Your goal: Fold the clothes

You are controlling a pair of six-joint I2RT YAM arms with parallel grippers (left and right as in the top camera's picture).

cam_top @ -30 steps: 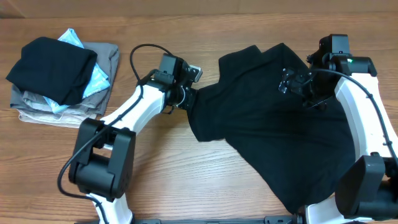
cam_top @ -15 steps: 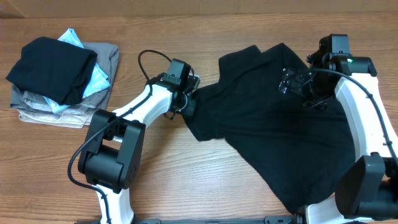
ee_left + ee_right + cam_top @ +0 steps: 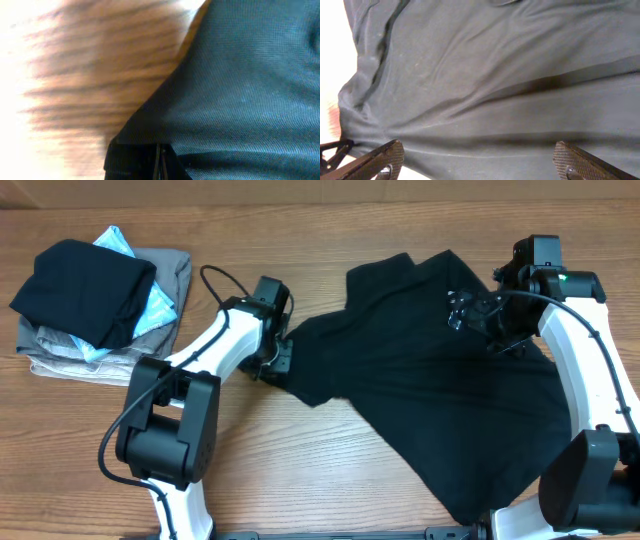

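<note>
The black T-shirt [image 3: 430, 395] lies crumpled across the right half of the table. My left gripper [image 3: 281, 360] is shut on the shirt's left edge, low at the table; in the left wrist view [image 3: 161, 162] the closed jaws pinch the black fabric [image 3: 240, 85]. My right gripper [image 3: 482, 315] hangs open over the shirt's upper right part; in the right wrist view [image 3: 480, 160] both fingertips are wide apart above the dark fabric [image 3: 495, 75], holding nothing.
A stack of folded clothes [image 3: 100, 305] sits at the far left: a black garment on top, a light-blue patterned one under it, grey and beige ones below. Bare wooden table [image 3: 300, 470] shows in front and between the stack and the shirt.
My left gripper has moved left and toward the front, dragging the shirt's left edge with it. The right arm has not moved.
</note>
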